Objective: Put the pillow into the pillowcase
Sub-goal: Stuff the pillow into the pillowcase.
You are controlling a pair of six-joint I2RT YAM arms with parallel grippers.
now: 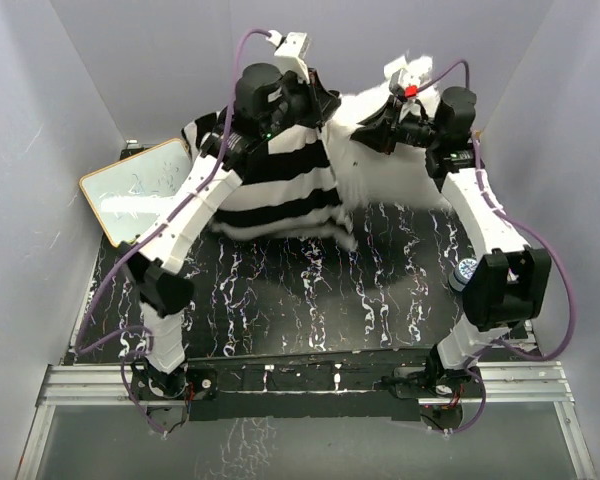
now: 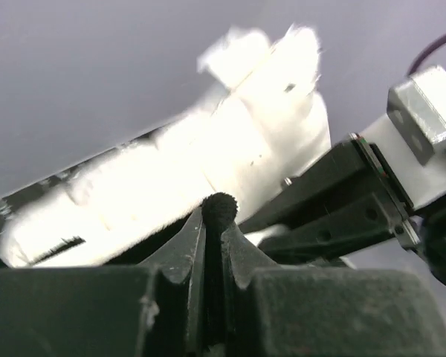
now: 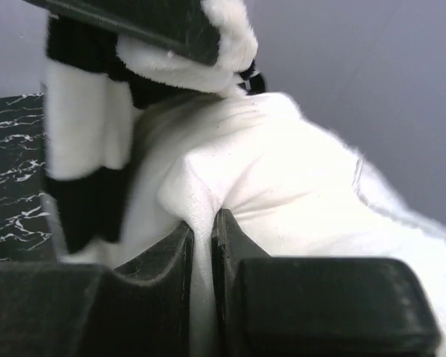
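Pinching a fold of plain white fabric between jaws drawn together, the right gripper (image 3: 201, 230) holds the bare end of the pillow (image 3: 297, 186) at the far side of the table (image 1: 310, 290). The left gripper (image 2: 214, 219), jaws likewise pressed together, nips a tuft of black cloth that appears to be the edge of the striped pillowcase (image 1: 280, 190).

The pillow is held up off the table with its long axis running left to right. The case covers its left part and the white right part is exposed. Seen from above, the case's open edge sits about mid-pillow, just beside the left gripper, so the uncovered stretch lies to that gripper's right and the left arm is the nearer one to draw the sleeve along.

The right gripper stands on that same bare stretch, apparently in the line the cloth must travel, and would probably need to release or shift for the case to pass.

A whiteboard (image 1: 135, 190) rests near the table's left edge, well apart from the work. A small blue-and-white object (image 1: 463, 271) beside the right arm is too small to identify.
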